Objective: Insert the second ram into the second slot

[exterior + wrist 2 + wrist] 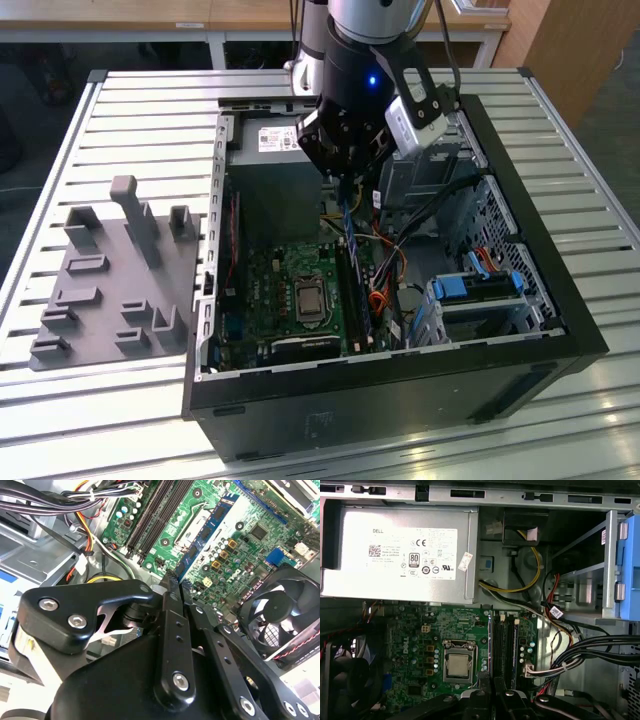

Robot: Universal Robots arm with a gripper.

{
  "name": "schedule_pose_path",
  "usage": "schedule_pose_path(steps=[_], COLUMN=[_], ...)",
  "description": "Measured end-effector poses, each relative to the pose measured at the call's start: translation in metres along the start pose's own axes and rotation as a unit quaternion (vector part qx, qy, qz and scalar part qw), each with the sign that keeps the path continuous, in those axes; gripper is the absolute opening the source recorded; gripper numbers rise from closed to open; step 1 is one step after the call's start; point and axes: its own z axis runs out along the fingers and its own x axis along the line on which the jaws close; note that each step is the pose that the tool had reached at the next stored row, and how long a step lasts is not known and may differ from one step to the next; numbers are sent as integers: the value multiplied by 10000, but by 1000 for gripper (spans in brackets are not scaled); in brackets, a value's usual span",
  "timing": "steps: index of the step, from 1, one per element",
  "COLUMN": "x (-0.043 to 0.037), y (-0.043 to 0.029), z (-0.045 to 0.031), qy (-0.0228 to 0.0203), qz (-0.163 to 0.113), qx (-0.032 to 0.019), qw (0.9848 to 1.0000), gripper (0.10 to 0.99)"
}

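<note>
The hand [344,176] hangs over the open computer case [560,330], and its fingers [170,610] are clenched on the top edge of the memory stick [350,235]. In the exterior view the stick is a thin blue strip. It points down from the fingertips into the case, tilted slightly toward the exterior view's right at its lower end. The lower end lies over the memory slots [502,640], just beside the processor socket [308,297] on the exterior view's right. Whether the stick touches a slot cannot be told. In the second wrist view the two fingertips of the hand [176,582] stand close together, with the green motherboard [235,535] and the long dark slots [155,510] beyond them. A black fan [280,610] sits at the edge of the board. In the first wrist view the hand [494,682] is in line with the slots, and the grey power supply [395,550] lies beyond the motherboard against the case wall. Black, yellow and red cables [600,650] run beside the slots toward a blue drive bracket [480,285]. The case lies on its side on a slatted metal counter [100,100]. A grey parts holder [110,290] rests on the counter at the exterior view's left, just beside the case.
</note>
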Motion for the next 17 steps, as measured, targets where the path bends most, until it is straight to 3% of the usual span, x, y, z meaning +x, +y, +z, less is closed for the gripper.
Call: schedule_pose_path(steps=[17], x=[-1], y=[-1], z=[58], qy=[0], qz=[0], qx=[0], qw=[10000], gripper=[137])
